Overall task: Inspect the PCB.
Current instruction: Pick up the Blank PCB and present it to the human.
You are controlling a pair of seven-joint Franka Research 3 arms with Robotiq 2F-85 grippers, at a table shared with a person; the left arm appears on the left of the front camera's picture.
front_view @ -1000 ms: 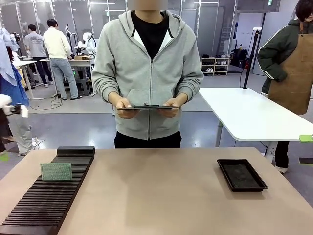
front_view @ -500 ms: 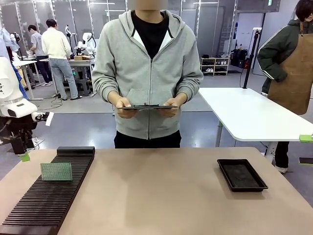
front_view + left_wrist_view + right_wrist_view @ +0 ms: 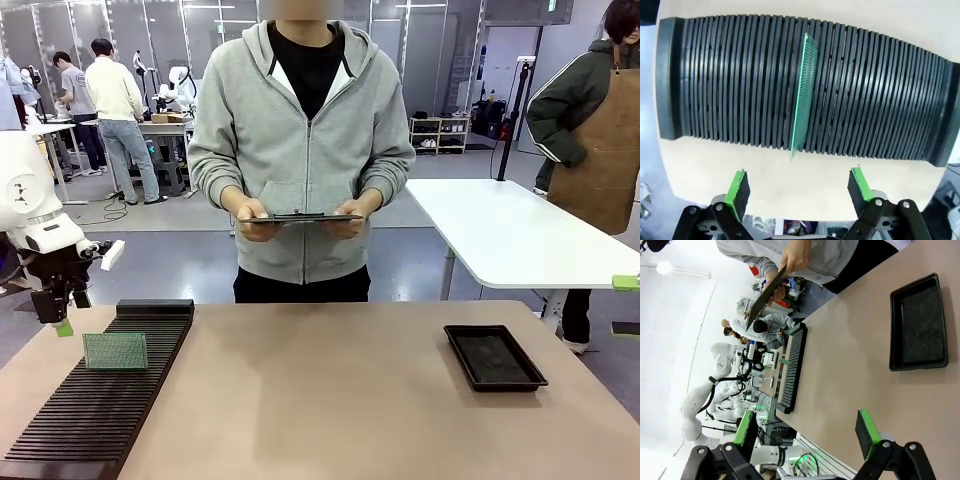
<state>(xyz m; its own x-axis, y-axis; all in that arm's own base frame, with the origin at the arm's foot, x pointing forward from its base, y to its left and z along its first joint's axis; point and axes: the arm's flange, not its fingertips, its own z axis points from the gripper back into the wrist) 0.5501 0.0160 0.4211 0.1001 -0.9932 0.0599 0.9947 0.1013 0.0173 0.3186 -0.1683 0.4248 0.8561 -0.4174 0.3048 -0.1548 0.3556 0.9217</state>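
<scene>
Left wrist view: PCB point(image 3: 804, 92) upright on edge, long axis along a slot of the rack point(image 3: 715, 80), tan desk point(image 3: 790, 170) beneath; left fingers point(image 3: 737, 187), right fingers point(image 3: 866, 432) released.

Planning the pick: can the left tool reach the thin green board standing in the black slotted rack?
Probably yes: the open left tool faces the thin green board, alone in the black slotted rack, with nothing between them.

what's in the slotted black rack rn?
One PCB, standing upright on edge in a slot of the rack. The other slots look empty. The PCB's bottom edge sits down in its slot, hidden from view.
</scene>
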